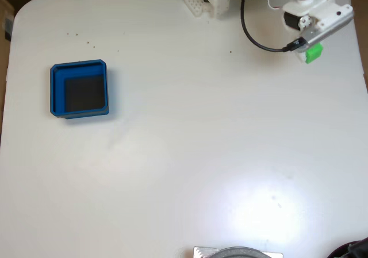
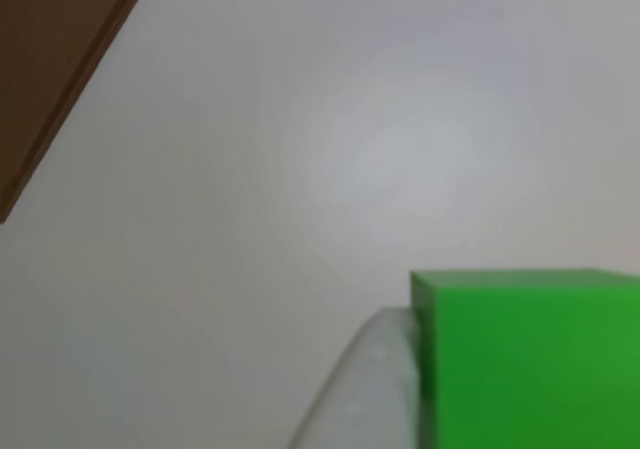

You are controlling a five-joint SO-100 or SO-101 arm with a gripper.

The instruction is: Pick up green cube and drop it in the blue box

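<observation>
- Judging by its look, the small bright green solid cube (image 1: 313,53) is light, stiff and smooth-faced; two opposite flat faces are the place to grip.
- Plain, sharp-edged and evenly coloured, it sits near the white table's (image 1: 190,154) far right corner in the fixed view.
- The white two-finger gripper (image 1: 310,49) appears clamped on it.
- The square shallow blue box (image 1: 79,89) lies well apart, near the left edge.

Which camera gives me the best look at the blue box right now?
The fixed view: the blue box sits whole on the table's left side, walls and dark floor clear. The other view gives nothing of it, just the green cube close up against the white table.
</observation>
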